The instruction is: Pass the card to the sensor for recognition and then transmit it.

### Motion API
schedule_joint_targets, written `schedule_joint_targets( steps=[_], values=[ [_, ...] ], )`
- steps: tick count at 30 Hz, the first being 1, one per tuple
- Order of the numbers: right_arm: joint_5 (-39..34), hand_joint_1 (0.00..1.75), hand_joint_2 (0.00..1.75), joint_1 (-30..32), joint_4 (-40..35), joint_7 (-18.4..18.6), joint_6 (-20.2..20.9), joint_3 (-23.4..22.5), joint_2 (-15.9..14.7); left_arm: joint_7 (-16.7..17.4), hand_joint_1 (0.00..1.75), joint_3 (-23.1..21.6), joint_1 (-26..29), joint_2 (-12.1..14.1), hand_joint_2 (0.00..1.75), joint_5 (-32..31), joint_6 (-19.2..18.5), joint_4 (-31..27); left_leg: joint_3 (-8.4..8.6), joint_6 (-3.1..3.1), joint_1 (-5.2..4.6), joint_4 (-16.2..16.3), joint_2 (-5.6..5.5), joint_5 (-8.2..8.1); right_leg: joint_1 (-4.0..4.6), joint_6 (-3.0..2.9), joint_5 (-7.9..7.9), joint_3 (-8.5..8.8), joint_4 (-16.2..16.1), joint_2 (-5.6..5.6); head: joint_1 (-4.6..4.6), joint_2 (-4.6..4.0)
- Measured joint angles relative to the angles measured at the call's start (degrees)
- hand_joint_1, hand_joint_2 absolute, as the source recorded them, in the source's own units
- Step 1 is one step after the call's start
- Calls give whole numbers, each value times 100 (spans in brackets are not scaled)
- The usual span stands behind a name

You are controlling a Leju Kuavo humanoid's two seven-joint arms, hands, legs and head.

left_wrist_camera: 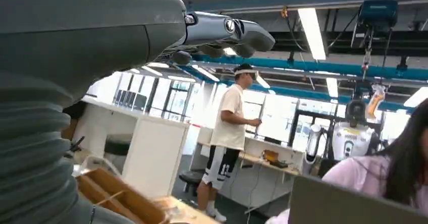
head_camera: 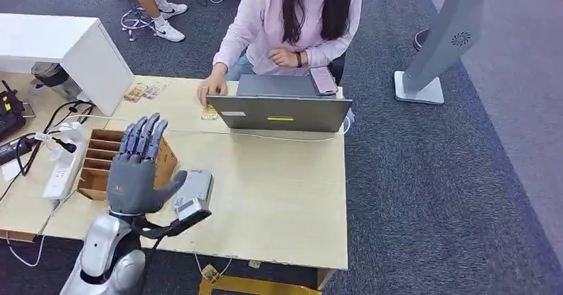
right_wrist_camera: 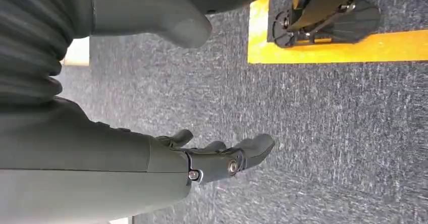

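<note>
My left hand (head_camera: 136, 169) is raised over the near left part of the table (head_camera: 285, 202), fingers stretched out and apart, palm empty. Its fingers (left_wrist_camera: 227, 32) reach out into the room in the left wrist view and carry nothing. Under and behind it stands a wooden slotted card box (head_camera: 98, 161). A silver-grey sensor unit (head_camera: 197, 183) lies just right of the hand. A small card (head_camera: 210, 113) lies by the seated person's hand (head_camera: 211, 94) beside the laptop. My right hand (right_wrist_camera: 217, 158) hangs over grey carpet, fingers loose, holding nothing.
A person in pink (head_camera: 292, 22) sits behind a grey laptop (head_camera: 279, 112) with a phone (head_camera: 323, 80) on it. More small cards (head_camera: 143, 92) lie near a white box (head_camera: 73, 49). A power strip (head_camera: 63, 169) and cables lie at the left. A grey stand (head_camera: 431, 56) rises on the right.
</note>
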Motion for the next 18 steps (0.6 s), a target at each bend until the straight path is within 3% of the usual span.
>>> schedule_joint_targets(
  steps=[4, 11, 14, 18],
  values=[
    [-57, 0, 175, 18, 2, -9, -41, -116, 33, -123, 0, 173, 794, 4, 175, -2, 120, -315, -2, 1, 0, 0, -2, -1, 0, 0, -2, 0, 0, -4, -2, 0],
    [-149, 0, 175, 42, 2, 4, -87, -271, 85, -39, 0, 643, 1764, -61, 175, -188, 114, -457, -1, -1, 0, -1, -6, -3, 0, 0, -3, 1, -1, -12, 0, 0],
    [-144, 0, 175, 42, 2, 33, -87, -293, 94, -22, 0, 862, 1869, -98, 175, -210, -22, -451, -2, -1, 0, -1, -14, -2, 0, 0, -3, 4, -1, -20, -2, 0],
    [-94, 0, 175, 46, 2, 33, -55, -319, 96, -123, 0, 1500, 1884, -243, 175, -372, -529, -201, 2, -2, 2, -2, -12, -1, 2, -1, -1, 5, -1, -18, 0, 0]
  ],
)
